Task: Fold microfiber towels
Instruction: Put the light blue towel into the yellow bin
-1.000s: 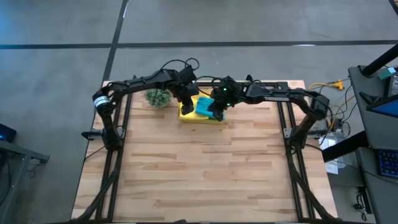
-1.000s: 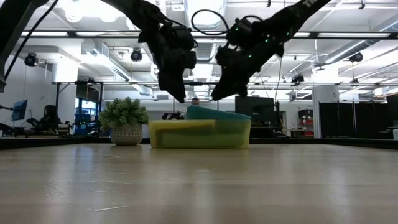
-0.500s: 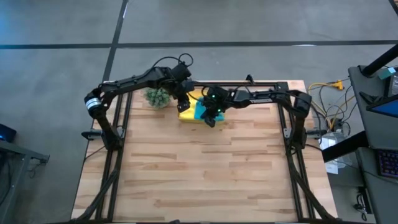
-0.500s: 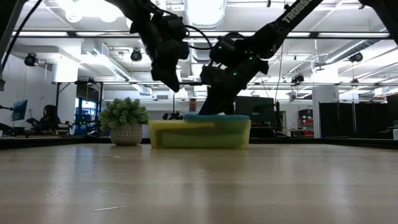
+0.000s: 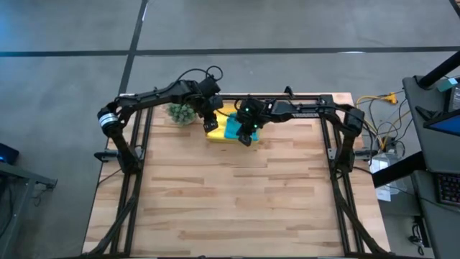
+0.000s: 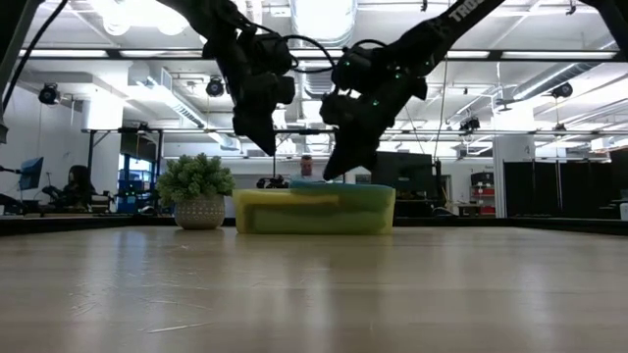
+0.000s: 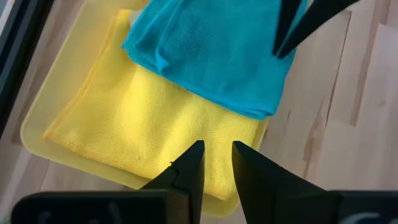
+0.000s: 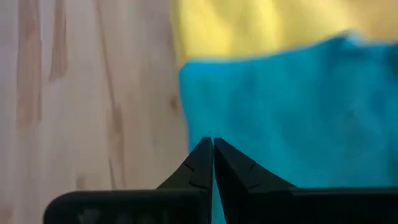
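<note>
The right gripper [image 8: 213, 144], its two dark fingers pressed together with nothing between them, hangs just above the near edge of the fuzzy teal microfiber towel [image 7: 214, 53]. That towel lies on the soft yellow microfiber towel [image 7: 149, 130] inside the rigid yellow rectangular tray [image 7: 38, 140]. The left gripper [image 7: 217, 149], fingers slightly spread and empty, hovers over the yellow towel, beside the teal one.
</note>
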Controlling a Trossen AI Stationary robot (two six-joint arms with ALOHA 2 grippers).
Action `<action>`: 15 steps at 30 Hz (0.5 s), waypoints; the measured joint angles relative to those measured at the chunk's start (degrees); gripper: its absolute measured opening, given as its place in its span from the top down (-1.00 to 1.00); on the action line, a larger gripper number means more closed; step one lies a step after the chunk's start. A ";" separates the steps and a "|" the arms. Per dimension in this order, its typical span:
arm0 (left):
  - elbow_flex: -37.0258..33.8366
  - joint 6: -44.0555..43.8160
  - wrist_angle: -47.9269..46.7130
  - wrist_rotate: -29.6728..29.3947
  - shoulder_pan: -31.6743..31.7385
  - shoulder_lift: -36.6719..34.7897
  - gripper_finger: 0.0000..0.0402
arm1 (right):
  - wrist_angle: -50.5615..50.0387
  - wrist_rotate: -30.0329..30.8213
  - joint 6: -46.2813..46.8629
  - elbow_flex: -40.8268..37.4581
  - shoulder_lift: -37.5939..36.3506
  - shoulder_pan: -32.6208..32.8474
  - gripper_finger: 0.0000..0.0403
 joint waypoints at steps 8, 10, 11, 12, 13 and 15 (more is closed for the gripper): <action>0.00 -0.03 1.15 0.02 0.00 0.00 0.66 | -3.95 1.80 -1.26 -1.95 -0.10 1.94 0.96; 0.00 -0.09 1.64 0.02 0.00 0.00 0.66 | -3.58 3.38 -1.11 -2.54 -0.01 1.98 0.96; 0.00 -0.09 1.96 0.02 0.00 0.00 0.66 | -3.20 3.57 -1.11 -2.60 -0.01 1.98 0.96; 0.00 -0.09 2.18 0.02 0.00 0.00 0.66 | -2.78 3.58 -0.93 -2.58 -0.05 1.95 0.96; 0.01 -0.09 2.29 0.02 0.00 0.00 0.66 | -2.56 3.74 -0.93 -2.55 -0.24 1.90 0.96; 0.09 -0.09 2.44 0.02 0.00 0.00 0.66 | -2.09 3.80 -0.93 -2.55 -0.93 1.64 0.96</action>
